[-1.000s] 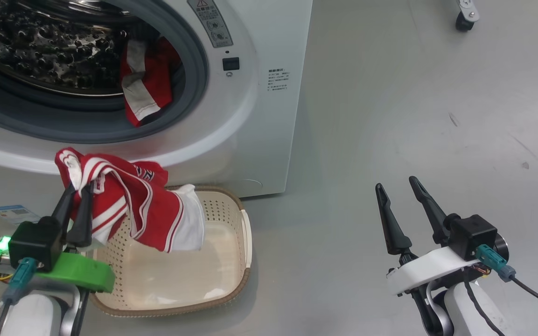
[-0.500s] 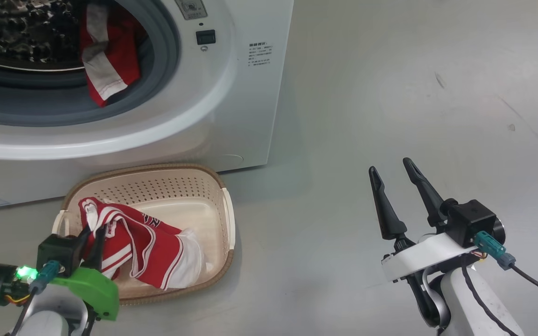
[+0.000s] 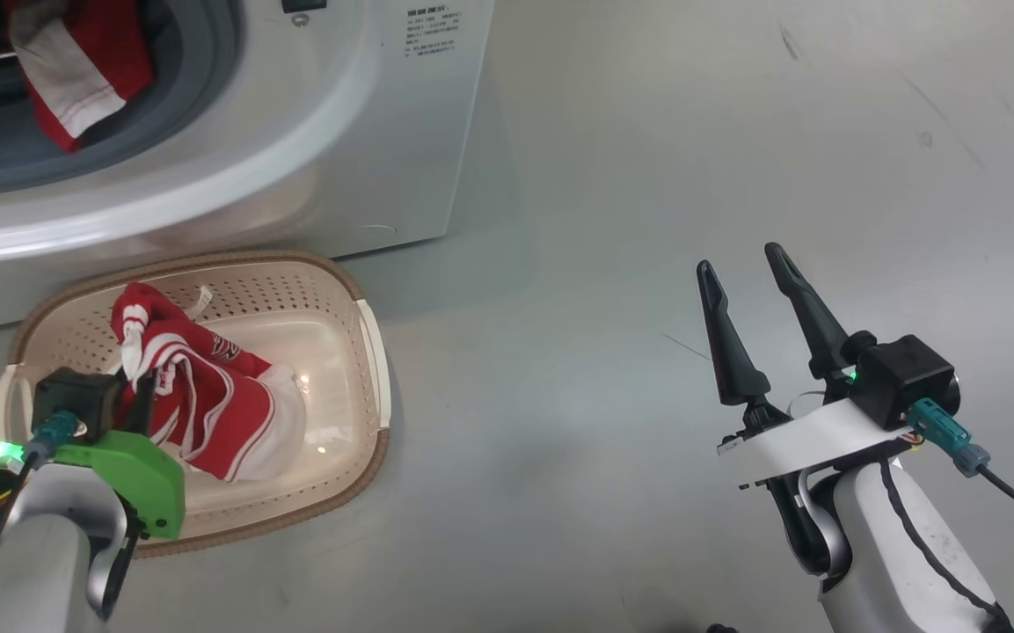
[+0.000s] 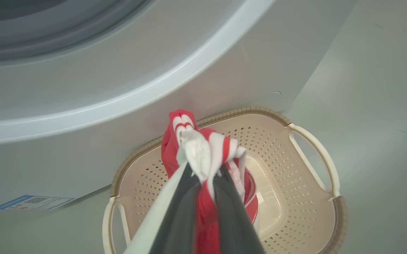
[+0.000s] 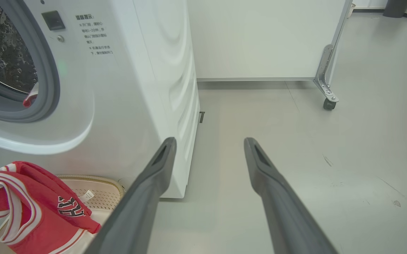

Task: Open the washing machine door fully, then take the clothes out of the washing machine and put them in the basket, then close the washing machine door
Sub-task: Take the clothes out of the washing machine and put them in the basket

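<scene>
Left hand (image 4: 205, 173) clamped on the bunched top of a red shirt (image 3: 207, 404), white stripes and trim. A second ago the shirt hung above the basket (image 3: 373, 369); now it is lowered inside, tail resting on the basket bottom, top held up. Drop looks all but done, only the release left. More red and white cloth (image 3: 76, 79) hangs in the mouth of the washing machine (image 3: 339, 132), so another trip seems likely. Right hand (image 3: 740, 261) spread, empty, over bare floor (image 3: 603, 264)
</scene>
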Motion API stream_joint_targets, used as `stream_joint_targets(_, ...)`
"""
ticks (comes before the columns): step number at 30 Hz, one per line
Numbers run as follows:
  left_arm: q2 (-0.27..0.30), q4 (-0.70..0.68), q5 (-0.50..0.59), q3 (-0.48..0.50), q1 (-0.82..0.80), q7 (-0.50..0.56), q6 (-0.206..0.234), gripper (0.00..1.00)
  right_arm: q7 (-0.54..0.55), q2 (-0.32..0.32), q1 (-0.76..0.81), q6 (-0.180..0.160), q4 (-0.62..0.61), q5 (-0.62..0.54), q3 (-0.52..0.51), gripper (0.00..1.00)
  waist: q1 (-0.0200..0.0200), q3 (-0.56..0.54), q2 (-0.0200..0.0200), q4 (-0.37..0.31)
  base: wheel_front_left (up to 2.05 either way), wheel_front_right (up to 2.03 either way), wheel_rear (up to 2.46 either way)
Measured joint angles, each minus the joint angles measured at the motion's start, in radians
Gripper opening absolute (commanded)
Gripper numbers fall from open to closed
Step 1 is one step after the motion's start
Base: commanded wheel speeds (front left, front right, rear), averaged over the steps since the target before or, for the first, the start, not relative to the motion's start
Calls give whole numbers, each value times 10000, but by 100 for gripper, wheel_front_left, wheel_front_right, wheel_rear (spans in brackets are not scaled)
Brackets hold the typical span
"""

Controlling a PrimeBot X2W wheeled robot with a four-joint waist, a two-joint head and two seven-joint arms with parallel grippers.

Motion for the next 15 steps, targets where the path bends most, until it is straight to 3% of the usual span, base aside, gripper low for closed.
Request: stream_joint_targets(15,274,2002,84,244,-827,167,119,0,0,98,-421,-2,-138,151,-54,100,0,1376,0,-716,0,0,0)
